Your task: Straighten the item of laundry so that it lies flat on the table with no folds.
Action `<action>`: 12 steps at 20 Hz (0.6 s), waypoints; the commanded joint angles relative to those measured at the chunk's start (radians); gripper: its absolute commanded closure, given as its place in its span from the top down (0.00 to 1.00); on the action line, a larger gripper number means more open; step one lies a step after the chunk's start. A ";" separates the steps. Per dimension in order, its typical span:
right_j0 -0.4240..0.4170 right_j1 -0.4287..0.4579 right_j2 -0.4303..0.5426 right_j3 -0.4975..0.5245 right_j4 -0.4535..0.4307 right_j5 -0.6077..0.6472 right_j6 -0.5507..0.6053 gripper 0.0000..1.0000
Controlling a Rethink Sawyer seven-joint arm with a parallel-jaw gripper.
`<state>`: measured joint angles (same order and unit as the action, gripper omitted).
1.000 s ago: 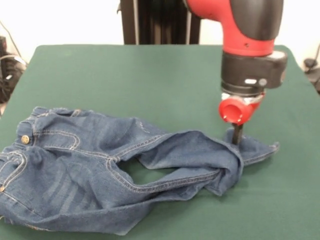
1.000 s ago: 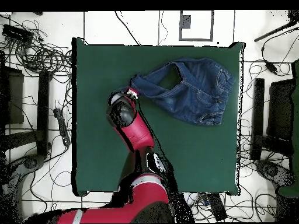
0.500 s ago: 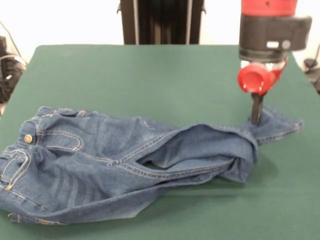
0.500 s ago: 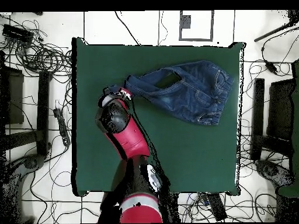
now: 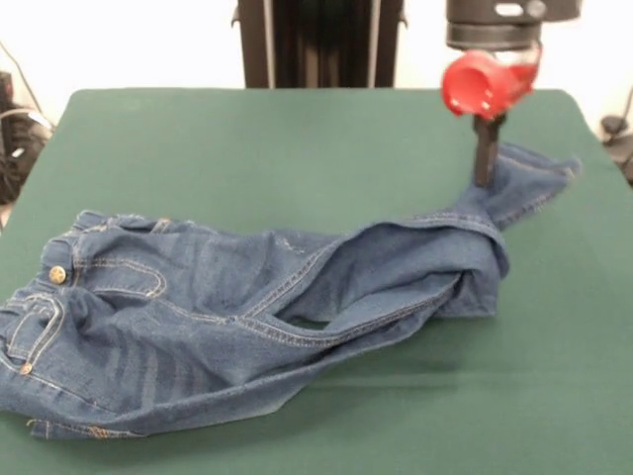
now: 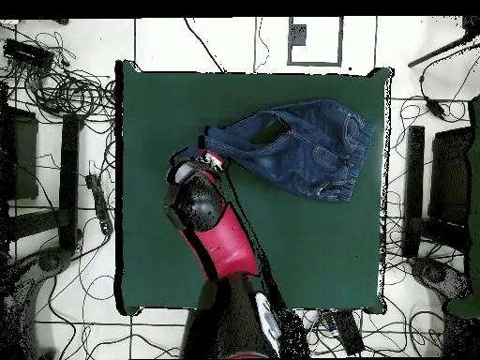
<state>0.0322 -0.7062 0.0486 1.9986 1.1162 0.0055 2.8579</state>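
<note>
- Denim jeans [image 5: 227,327] lie rumpled on the green table [image 5: 247,148], waistband at the front view's left, legs bunched together toward the right.
- The gripper [image 5: 484,163] pinches one leg cuff [image 5: 524,178], lifting it off the table.

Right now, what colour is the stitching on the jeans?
Tan, against blue denim jeans; it shows best in the front view.

Dark green table [image 5: 247,139] with rounded corners. Directly on it: blue denim jeans [image 5: 198,317], waistband at one side, legs folded and overlapping, one cuff lifted clear of the surface.
</note>
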 commanded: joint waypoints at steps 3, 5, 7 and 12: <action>-0.362 0.223 0.450 0.168 -0.454 -0.334 0.442 0.00; -0.336 0.315 0.427 0.097 -0.498 -0.396 0.474 0.00; -0.290 0.357 0.391 0.047 -0.464 -0.410 0.468 0.00; -0.079 0.337 0.224 0.004 -0.096 -0.266 0.292 0.00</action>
<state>-0.2294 -0.4624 0.2429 2.0260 0.7987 -0.3438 2.9358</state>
